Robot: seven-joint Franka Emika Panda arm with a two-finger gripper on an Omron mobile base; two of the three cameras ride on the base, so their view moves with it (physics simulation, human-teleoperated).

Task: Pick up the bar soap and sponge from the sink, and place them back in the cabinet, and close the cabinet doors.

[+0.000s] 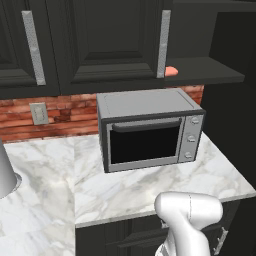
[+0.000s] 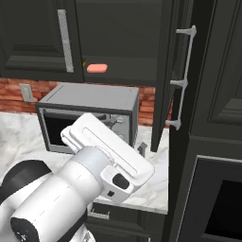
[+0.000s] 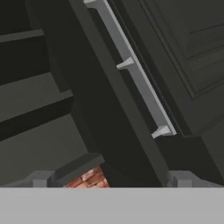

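1 open claw near cabinet door, bar soap shelved well apart

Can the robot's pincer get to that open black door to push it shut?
Probably yes. The pincer is open and faces the edge of the open cabinet door, with the silver bar handle just beyond. Nothing sits between them. The bar soap lies back on the shelf, out of the door's way.
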